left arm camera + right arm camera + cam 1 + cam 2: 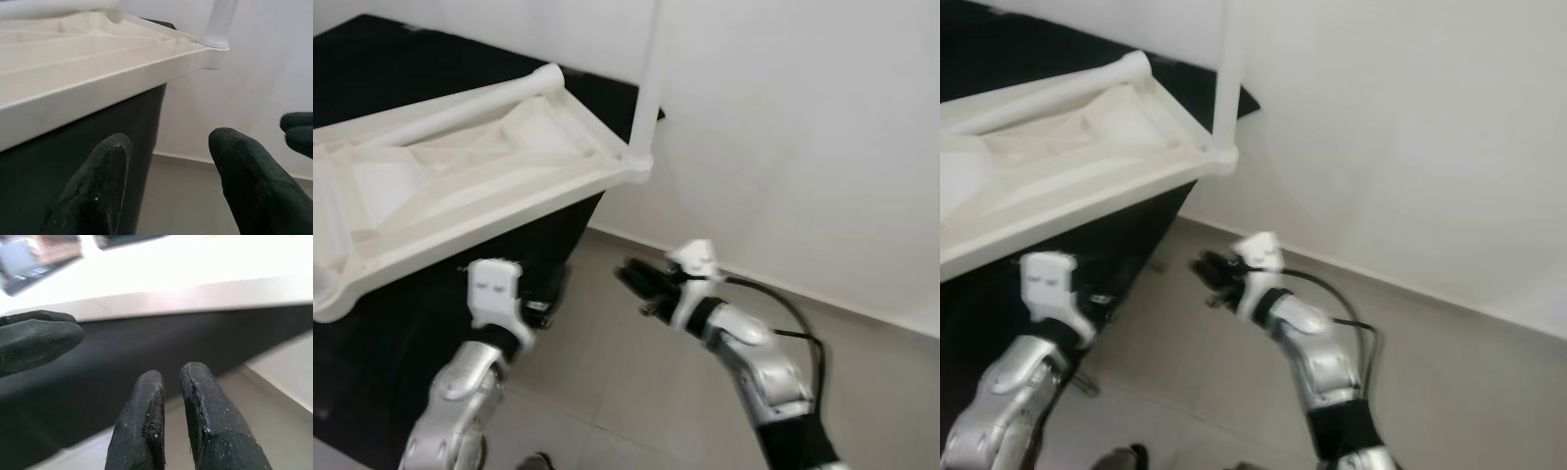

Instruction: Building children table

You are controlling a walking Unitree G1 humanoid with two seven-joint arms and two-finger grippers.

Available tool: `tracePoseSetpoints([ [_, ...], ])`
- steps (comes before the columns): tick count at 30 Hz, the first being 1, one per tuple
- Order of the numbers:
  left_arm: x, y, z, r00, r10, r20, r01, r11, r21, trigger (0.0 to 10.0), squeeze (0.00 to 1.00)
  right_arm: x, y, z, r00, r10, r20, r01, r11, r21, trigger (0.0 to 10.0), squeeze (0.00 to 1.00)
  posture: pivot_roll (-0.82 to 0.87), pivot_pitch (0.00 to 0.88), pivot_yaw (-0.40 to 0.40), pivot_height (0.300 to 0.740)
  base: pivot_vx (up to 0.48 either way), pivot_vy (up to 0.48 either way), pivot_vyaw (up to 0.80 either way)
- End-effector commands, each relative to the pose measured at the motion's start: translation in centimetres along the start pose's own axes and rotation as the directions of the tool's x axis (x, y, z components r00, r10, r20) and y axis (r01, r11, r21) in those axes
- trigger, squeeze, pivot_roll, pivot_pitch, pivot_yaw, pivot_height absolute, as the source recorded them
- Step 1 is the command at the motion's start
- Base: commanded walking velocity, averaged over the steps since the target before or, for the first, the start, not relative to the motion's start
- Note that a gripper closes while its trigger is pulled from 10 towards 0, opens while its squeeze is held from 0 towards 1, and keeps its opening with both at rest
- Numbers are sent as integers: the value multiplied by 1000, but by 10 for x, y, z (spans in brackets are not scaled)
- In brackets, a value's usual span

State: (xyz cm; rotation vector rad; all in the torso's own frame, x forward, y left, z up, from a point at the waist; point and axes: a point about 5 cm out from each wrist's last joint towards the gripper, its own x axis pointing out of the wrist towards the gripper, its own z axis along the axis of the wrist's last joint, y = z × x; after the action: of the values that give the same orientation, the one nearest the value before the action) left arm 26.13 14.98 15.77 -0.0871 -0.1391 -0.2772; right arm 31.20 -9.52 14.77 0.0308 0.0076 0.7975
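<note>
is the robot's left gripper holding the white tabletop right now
No: in the left wrist view the left gripper has its fingers spread with only air between them, below the edge of the white tabletop, touching nothing.

No legible text, label, brand, number or sign appears in any view. The white wrist housing (494,284) of the left arm carries small dark markings on its upper face, too small and blurred to read. The cream table top (460,186) and the white wall (803,117) bear no readable marking.
</note>
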Motion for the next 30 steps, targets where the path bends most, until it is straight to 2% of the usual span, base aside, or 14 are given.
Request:
tracePoseSetpoints([
  [1, -2, -5, -4, 1000, -23, -12, 23, 1000, -5, 10000, 0, -5, -4, -4, 1000, -19, -11, 19, 1000, 9, 10000, 0, 1, 206, -123, 740, 0, -446, 0],
  [24, 0, -4, -3, 1000, -18, -3, 18, 1000, -21, 10000, 0, -2, -4, -2, 1000, 4, -23, -4, 1000, -14, 10000, 0, -7, 215, -127, 740, 0, -444, 0],
  [30, 0, -2, -2, 1000, 11, -2, -11, 1000, -22, 10000, 0, -2, -3, -2, 1000, 10, -24, -10, 1000, -21, 10000, 0, -6, 216, -127, 740, 0, 0, 0],
])
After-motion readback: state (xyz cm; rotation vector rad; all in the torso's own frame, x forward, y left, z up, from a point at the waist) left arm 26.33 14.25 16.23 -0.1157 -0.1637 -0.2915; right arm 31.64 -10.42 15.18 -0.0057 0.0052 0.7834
